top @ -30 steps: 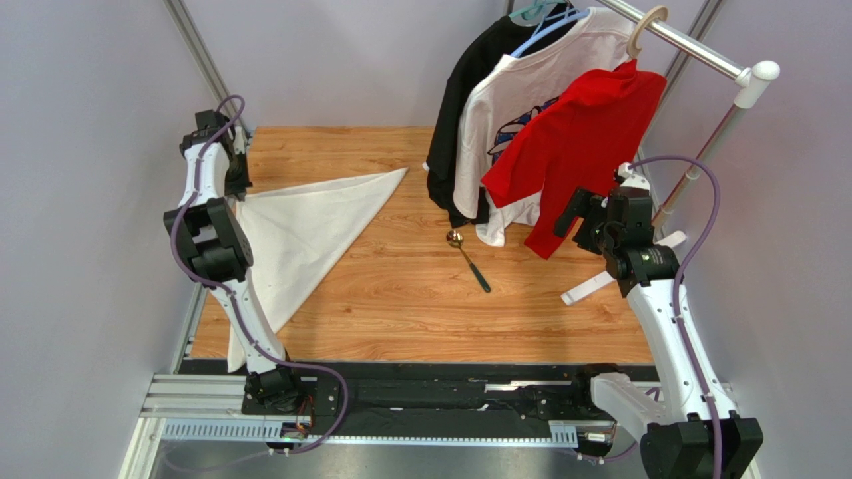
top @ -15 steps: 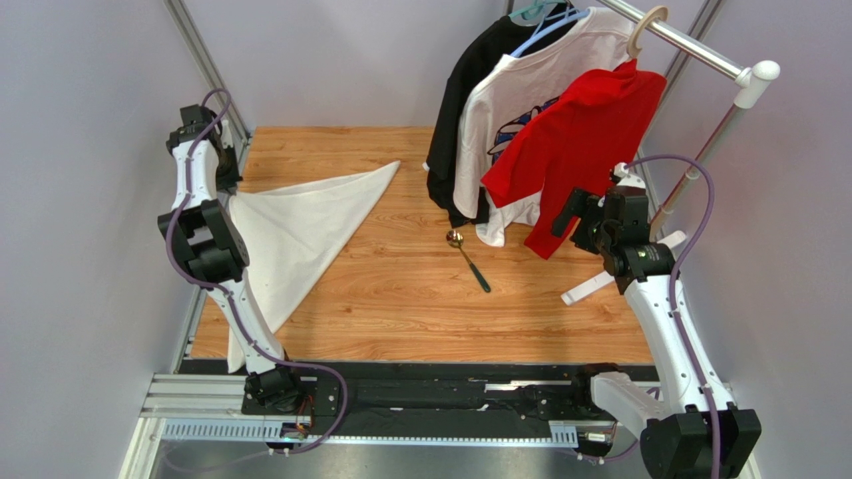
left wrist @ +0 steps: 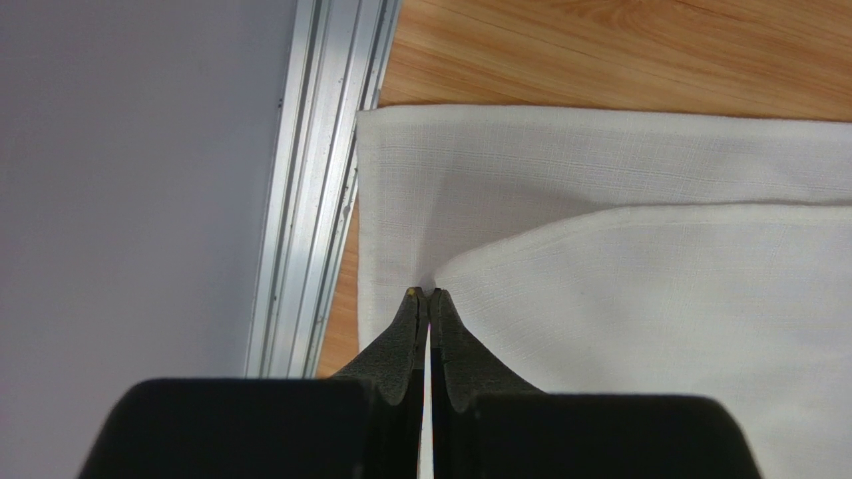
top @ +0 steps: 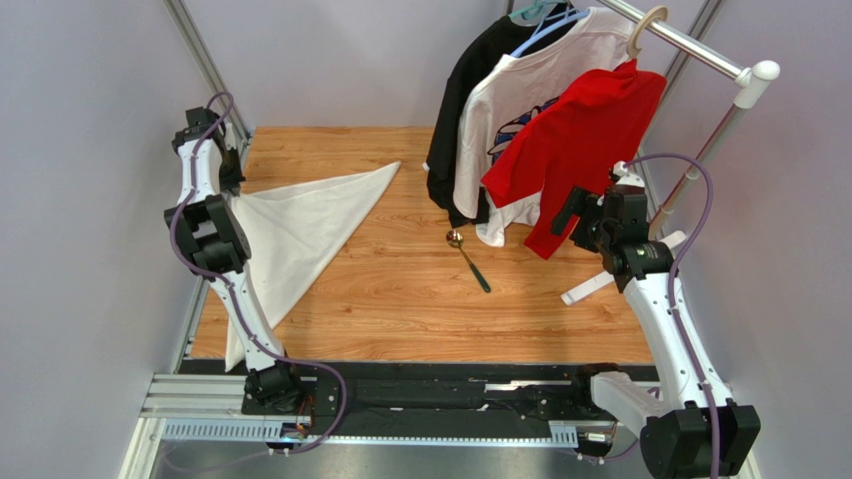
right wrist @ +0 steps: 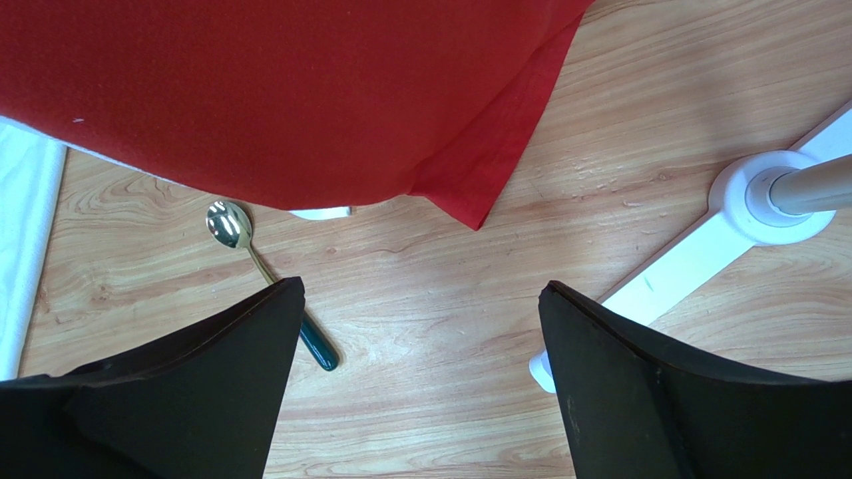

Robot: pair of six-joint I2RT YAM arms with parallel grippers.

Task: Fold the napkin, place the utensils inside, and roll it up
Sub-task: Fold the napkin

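Observation:
The napkin (top: 300, 225) is a plain white cloth folded into a triangle on the left side of the wooden table, one tip pointing toward the back middle. My left gripper (top: 232, 188) is at the cloth's left corner by the table edge. In the left wrist view the gripper (left wrist: 428, 292) is shut, pinching the corner of the napkin's upper layer (left wrist: 650, 299). The spoon (top: 467, 259), gold bowl and dark handle, lies mid-table. My right gripper (top: 580, 215) is open and empty above the table to the spoon's right. In the right wrist view (right wrist: 420, 286) the spoon (right wrist: 229, 224) lies by the left finger.
A clothes rack at the back right carries a black shirt (top: 465, 90), a white printed T-shirt (top: 520, 90) and a red shirt (top: 570, 140) hanging low over the table. Its white base (right wrist: 770, 190) stands near my right gripper. An aluminium rail (left wrist: 310, 180) runs along the table's left edge.
My left wrist has drawn back toward the left wall, and the napkin's far tip has shifted slightly left with it. The right arm has barely moved.

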